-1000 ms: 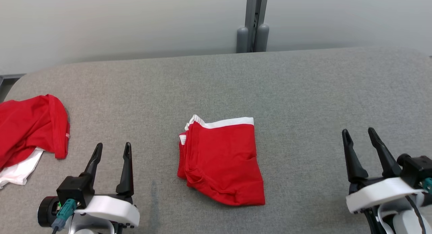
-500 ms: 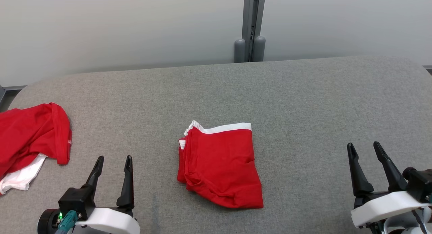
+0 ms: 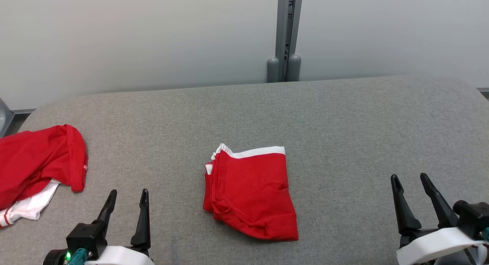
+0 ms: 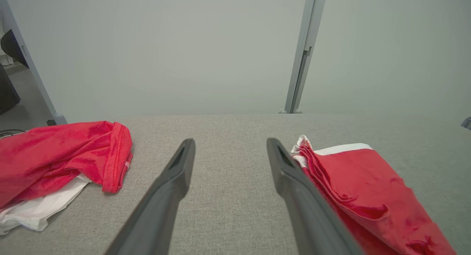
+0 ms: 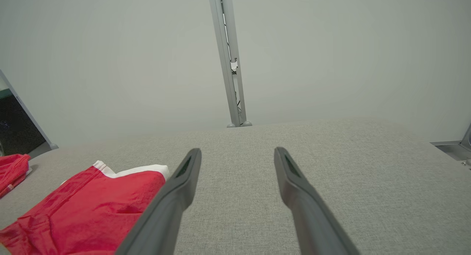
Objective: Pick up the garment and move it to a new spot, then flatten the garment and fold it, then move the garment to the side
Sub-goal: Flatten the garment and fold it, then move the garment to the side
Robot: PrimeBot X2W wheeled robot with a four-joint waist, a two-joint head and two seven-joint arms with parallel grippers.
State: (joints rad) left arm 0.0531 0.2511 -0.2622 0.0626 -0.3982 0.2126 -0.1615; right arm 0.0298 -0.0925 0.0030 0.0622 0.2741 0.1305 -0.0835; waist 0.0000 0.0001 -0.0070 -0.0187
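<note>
A folded red garment with a white waistband [image 3: 250, 194] lies in the middle of the grey table [image 3: 344, 123], its layered edges stacked at the left. It also shows at the right of the left wrist view [image 4: 362, 188] and at the lower left of the right wrist view [image 5: 88, 211]. My left gripper [image 3: 128, 194] stands open at the lower left, apart from the garment, nothing between its fingers [image 4: 173, 177]. At the lower right my right gripper [image 3: 409, 179] is open too, well to the garment's right, with bare table between its fingers [image 5: 294, 177].
A crumpled pile of red and white clothing [image 3: 36, 165] lies at the table's left edge, seen also in the left wrist view [image 4: 62, 155]. A grey post [image 3: 284, 35] rises behind the table's far edge against a pale wall. Bare cloth stretches right of the garment.
The whole head view has shifted, so the table and garment sit lower in frame: the camera moved. Both grippers show lower in frame, still open. The garment keeps its shape.
</note>
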